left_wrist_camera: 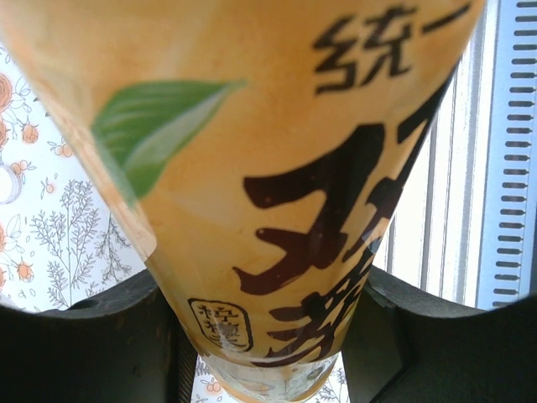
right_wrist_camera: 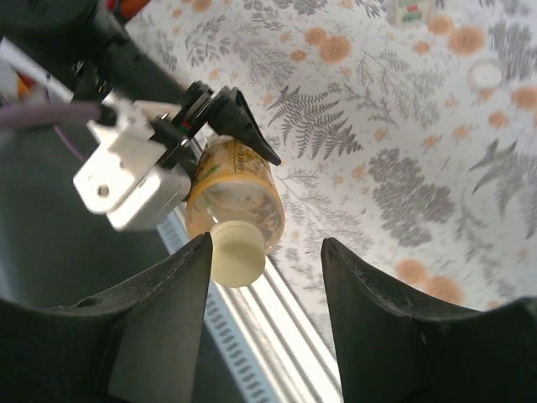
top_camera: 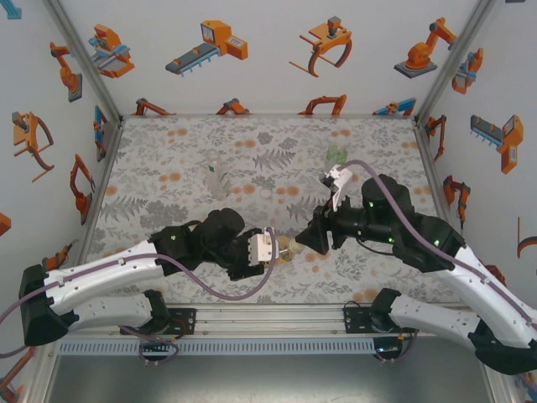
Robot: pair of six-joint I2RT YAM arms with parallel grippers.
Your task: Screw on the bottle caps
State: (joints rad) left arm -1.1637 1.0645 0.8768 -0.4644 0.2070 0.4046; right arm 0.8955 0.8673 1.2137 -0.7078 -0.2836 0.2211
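My left gripper [top_camera: 277, 249] is shut on the amber bottle [top_camera: 288, 248], held level well above the near part of the table. In the left wrist view its yellow-orange label with dark characters [left_wrist_camera: 277, 168] sits between the two dark fingers [left_wrist_camera: 84, 344]. A pale yellow cap [right_wrist_camera: 236, 250] sits on the bottle's neck. My right gripper [right_wrist_camera: 266, 243] faces the cap and is open, its left finger right beside the cap and its right finger well clear. The clear bottle [top_camera: 216, 176] stands mid-table. The green bottle [top_camera: 337, 155] stands further back on the right.
A small pale round cap [right_wrist_camera: 487, 75] lies on the floral table cover. The ribbed metal rail [top_camera: 268, 319] runs along the near edge under both arms. Patterned enclosure walls [top_camera: 50, 134] close in the left, right and back sides.
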